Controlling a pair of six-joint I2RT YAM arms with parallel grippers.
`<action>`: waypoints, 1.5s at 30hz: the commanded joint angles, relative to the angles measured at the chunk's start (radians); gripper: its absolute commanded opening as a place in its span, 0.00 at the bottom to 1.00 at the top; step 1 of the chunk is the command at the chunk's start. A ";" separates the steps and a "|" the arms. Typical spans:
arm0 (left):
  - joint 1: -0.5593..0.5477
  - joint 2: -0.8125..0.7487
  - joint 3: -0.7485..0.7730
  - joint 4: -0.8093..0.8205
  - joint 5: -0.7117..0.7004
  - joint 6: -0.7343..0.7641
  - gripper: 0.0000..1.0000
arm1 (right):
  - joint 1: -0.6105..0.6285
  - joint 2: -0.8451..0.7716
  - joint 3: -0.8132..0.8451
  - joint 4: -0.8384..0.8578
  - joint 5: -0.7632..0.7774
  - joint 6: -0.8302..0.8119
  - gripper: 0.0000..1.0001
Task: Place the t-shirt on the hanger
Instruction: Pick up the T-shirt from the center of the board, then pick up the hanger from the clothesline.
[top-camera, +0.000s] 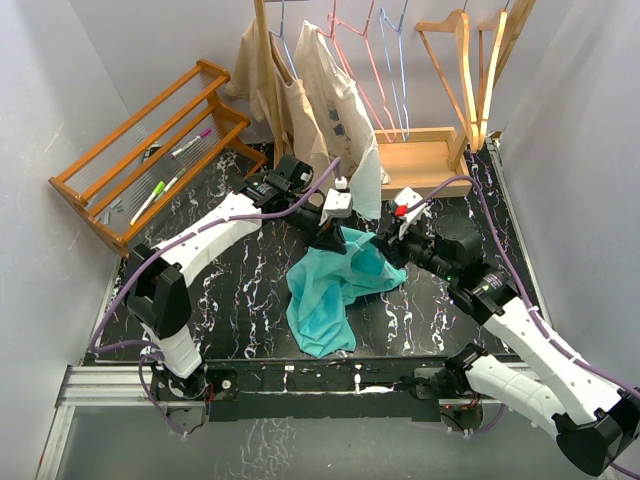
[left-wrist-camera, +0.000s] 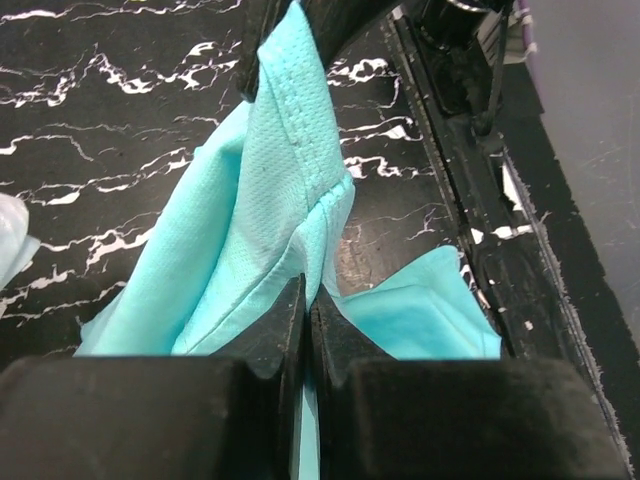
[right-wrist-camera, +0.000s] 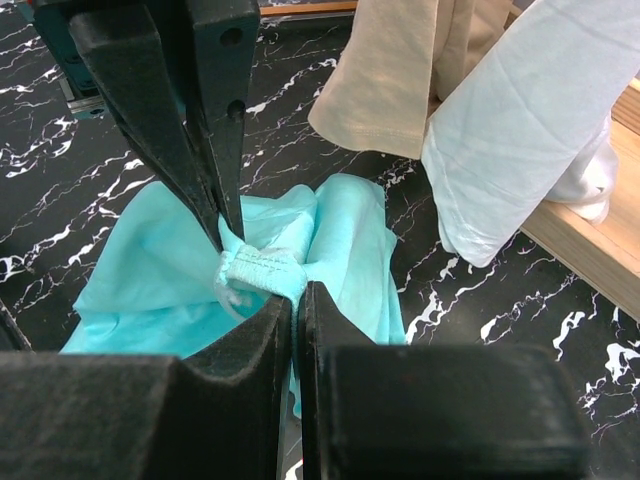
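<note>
The teal t-shirt (top-camera: 328, 288) lies bunched on the black marble table, its top part lifted between both grippers. My left gripper (top-camera: 330, 238) is shut on a fold of it, and the left wrist view shows the cloth (left-wrist-camera: 270, 190) running up from my jaws (left-wrist-camera: 308, 292) to the other gripper. My right gripper (top-camera: 386, 247) is shut on the ribbed neck hem (right-wrist-camera: 262, 268), pinched at my fingertips (right-wrist-camera: 297, 297), with the left gripper's fingers (right-wrist-camera: 190, 130) clamped on the same hem just beyond. The wooden hanger (top-camera: 452, 70) hangs at the back right, apart from both grippers.
Beige printed shirts (top-camera: 335, 105) hang on the rail at the back, close behind the grippers, and show in the right wrist view (right-wrist-camera: 400, 70). Pink and blue wire hangers (top-camera: 385, 60) hang beside them. A wooden stand base (top-camera: 425, 155) sits below. A slatted wooden rack (top-camera: 150, 150) with markers stands at the left.
</note>
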 joint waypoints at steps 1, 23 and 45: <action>0.002 -0.043 0.044 -0.009 -0.089 0.024 0.00 | 0.000 -0.005 0.006 0.025 0.035 -0.010 0.08; 0.052 -0.062 0.724 -0.382 -0.489 -0.081 0.00 | 0.000 0.100 0.010 0.194 0.166 0.135 0.64; 0.051 -0.189 0.355 -0.173 -0.594 -0.277 0.00 | -0.002 0.371 0.740 0.134 0.552 -0.002 0.66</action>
